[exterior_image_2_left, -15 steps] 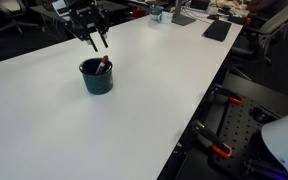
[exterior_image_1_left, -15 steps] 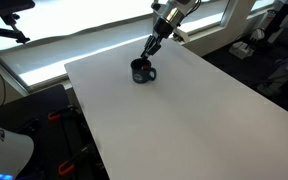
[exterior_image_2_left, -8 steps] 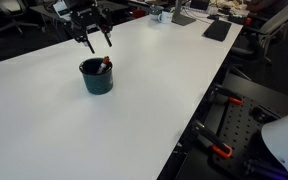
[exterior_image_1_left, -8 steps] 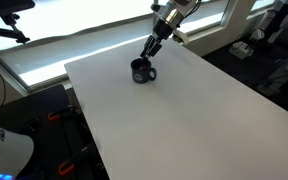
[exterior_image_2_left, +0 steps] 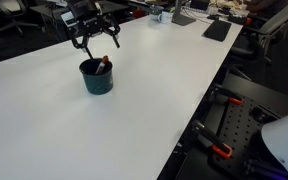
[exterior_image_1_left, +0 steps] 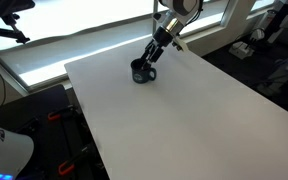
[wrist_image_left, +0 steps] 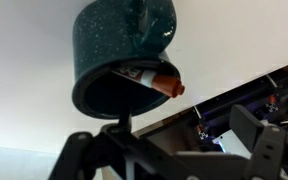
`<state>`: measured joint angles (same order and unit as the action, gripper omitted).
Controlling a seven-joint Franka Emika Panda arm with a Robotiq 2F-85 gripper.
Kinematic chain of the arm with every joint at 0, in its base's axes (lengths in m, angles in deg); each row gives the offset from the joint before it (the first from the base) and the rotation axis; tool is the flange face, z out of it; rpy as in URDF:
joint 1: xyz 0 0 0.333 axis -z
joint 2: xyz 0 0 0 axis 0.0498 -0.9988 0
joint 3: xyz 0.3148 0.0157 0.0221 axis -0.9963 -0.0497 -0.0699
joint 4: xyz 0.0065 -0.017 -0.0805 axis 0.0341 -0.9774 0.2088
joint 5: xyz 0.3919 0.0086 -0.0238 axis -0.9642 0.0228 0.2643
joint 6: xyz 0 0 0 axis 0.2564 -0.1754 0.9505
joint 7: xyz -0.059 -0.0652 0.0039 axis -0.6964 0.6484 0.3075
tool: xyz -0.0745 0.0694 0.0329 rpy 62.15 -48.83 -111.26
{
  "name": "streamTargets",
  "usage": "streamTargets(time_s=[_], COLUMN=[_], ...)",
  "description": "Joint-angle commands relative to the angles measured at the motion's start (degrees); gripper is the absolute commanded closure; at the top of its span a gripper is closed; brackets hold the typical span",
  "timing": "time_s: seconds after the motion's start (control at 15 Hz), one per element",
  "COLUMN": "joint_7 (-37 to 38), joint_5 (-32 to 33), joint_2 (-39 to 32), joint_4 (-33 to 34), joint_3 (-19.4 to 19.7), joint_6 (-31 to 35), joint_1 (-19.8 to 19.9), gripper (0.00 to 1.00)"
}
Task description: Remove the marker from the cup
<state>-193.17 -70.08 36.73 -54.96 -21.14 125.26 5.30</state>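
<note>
The dark glossy cup [exterior_image_1_left: 142,72] [exterior_image_2_left: 96,78] stands on the white table [exterior_image_1_left: 184,120] [exterior_image_2_left: 134,125], toward one corner. The reddish marker [exterior_image_2_left: 103,66] leans inside it, its tip poking over the rim. My gripper [exterior_image_1_left: 151,56] [exterior_image_2_left: 97,42] hangs just above the cup, open, with its fingers spread wide and nothing between them. In the wrist view the cup [wrist_image_left: 124,45] fills the top, the marker [wrist_image_left: 162,85] juts out of its mouth toward the right, and my gripper [wrist_image_left: 169,150] shows one finger at each lower side.
A bright window ledge [exterior_image_1_left: 84,40] runs behind the table's far edge. A dark pad [exterior_image_2_left: 216,30] and small items lie at the table's distant end. Black frames with red clamps [exterior_image_2_left: 220,150] stand below the table's side edge.
The jaws have spread from nearly shut to wide open. The gripper has come down a little closer to the cup. Cup and marker have not moved.
</note>
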Motion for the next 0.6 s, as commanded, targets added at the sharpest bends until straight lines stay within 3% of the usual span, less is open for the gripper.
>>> streamTargets(time_s=[0.0,0.07,0.13,0.33,0.53], joint_7=[0.93,0.91,0.93,0.95,0.96], joint_5=[-0.57,-0.56,-0.61,-0.63,-0.57], joint_2=[-0.47,-0.54,-0.56,-0.53,-0.52], joint_4=[1.03,1.01,0.99,0.93,0.90], joint_3=[0.28,0.26,0.25,0.21,0.21], joint_6=[-0.52,-0.52,-0.51,-0.45,-0.39], joint_1=[-0.04,0.00,0.04,0.07,0.03], gripper=[0.08,0.10,0.22,0.30,0.06])
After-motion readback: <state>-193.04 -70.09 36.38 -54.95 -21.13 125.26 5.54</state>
